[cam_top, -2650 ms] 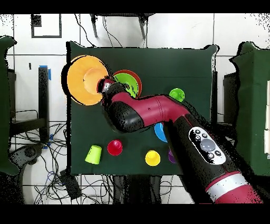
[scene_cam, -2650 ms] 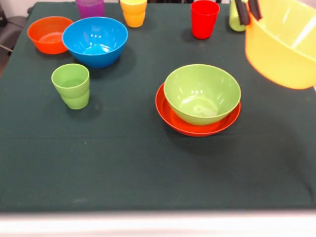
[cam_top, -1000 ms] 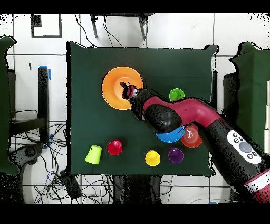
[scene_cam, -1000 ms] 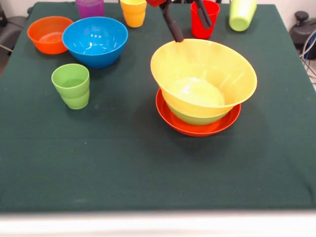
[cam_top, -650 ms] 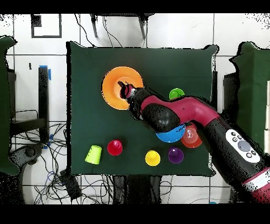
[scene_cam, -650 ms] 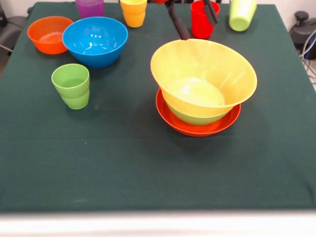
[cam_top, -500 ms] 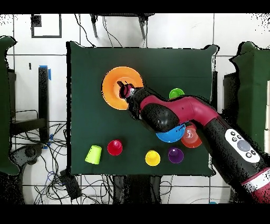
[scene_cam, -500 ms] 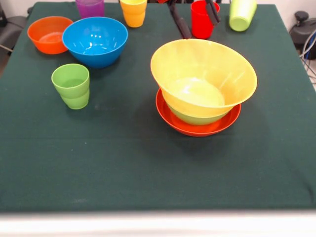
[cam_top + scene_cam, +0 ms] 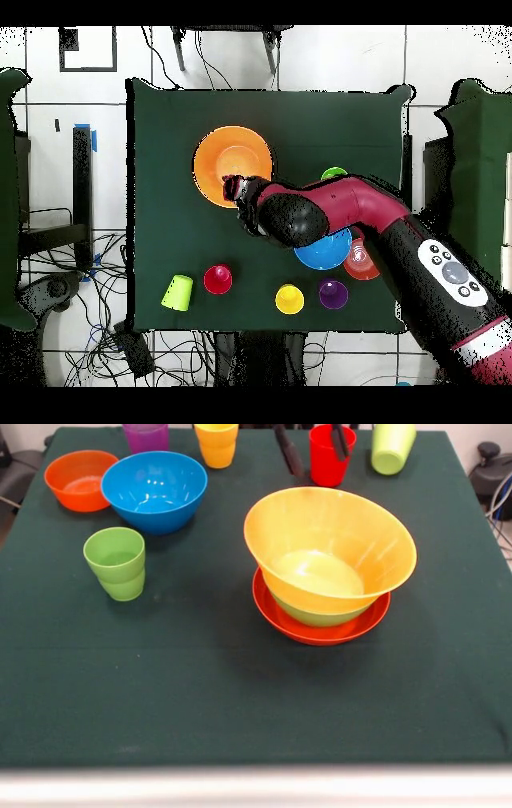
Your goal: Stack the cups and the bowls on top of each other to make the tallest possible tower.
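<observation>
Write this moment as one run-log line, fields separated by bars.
gripper open, empty, above table | large orange-yellow bowl nested in green bowl on red-orange bowl | blue bowl loose

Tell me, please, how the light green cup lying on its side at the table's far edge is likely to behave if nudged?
The light green cup lies tipped over, so it would probably roll, likely curving since it tapers. It looks like thin glossy plastic, so probably light and a little slippery. The red cup close beside it might stop it.
</observation>
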Available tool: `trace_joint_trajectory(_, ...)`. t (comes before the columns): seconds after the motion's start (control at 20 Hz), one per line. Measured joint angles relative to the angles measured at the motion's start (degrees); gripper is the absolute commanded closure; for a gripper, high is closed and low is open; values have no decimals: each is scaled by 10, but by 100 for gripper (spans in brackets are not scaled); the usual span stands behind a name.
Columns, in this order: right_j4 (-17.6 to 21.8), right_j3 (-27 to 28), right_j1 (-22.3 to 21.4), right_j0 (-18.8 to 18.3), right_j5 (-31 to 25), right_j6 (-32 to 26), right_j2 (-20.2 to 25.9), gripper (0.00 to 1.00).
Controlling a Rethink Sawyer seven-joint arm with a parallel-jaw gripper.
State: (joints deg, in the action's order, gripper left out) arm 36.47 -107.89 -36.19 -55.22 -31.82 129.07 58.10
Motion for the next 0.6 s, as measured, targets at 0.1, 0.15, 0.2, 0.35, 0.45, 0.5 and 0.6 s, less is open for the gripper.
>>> trace_joint_trajectory(0.1,13,3,-17,14,-73,-4,-15,0)
trace_joint_trajectory(0.15,22,4,-27,19,-106,-7,-22,0)
trace_joint_trajectory(0.2,24,5,-29,20,-115,-8,-23,0)
trace_joint_trajectory(0.35,43,8,-47,25,-163,-17,-33,0)
trace_joint_trajectory(0.45,57,12,-59,27,-189,-25,-41,0)
trace_joint_trajectory(0.5,63,15,-65,28,-198,-29,-44,0)
trace_joint_trajectory(0.6,77,22,-78,30,-216,-38,-51,0)
